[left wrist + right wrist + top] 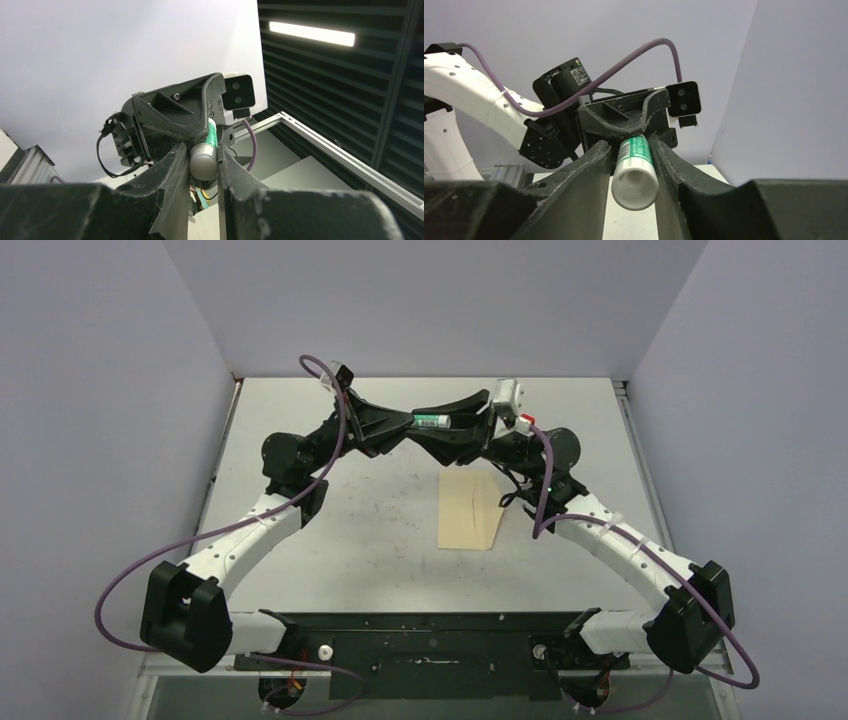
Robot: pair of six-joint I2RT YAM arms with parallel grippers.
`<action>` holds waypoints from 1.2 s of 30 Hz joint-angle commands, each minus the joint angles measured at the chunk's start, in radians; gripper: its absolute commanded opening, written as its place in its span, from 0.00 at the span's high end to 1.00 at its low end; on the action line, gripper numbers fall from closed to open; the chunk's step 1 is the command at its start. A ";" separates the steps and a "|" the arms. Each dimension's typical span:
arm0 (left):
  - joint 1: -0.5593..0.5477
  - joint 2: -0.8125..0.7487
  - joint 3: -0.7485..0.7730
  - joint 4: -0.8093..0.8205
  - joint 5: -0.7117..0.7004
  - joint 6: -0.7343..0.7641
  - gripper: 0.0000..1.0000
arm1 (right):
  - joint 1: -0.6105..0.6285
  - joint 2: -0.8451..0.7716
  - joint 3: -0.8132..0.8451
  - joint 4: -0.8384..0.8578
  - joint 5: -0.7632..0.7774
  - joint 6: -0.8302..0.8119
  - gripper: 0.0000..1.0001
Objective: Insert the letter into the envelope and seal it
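A glue stick [431, 421] sits crosswise above the far middle of the table [330, 530]. Its left end is between the fingers of the left gripper [405, 424] and its right end between those of the right gripper [456, 426]. The envelope [470, 512] lies flat on the table, nearer and just right of centre.

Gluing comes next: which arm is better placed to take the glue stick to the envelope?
Probably right: left gripper holds the glue stick and right gripper is still closing on it, but the envelope lies beside the right arm.
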 commanded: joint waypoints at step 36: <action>0.032 -0.117 -0.058 -0.715 -0.042 0.696 0.32 | -0.078 -0.017 0.112 -1.051 0.749 0.067 0.95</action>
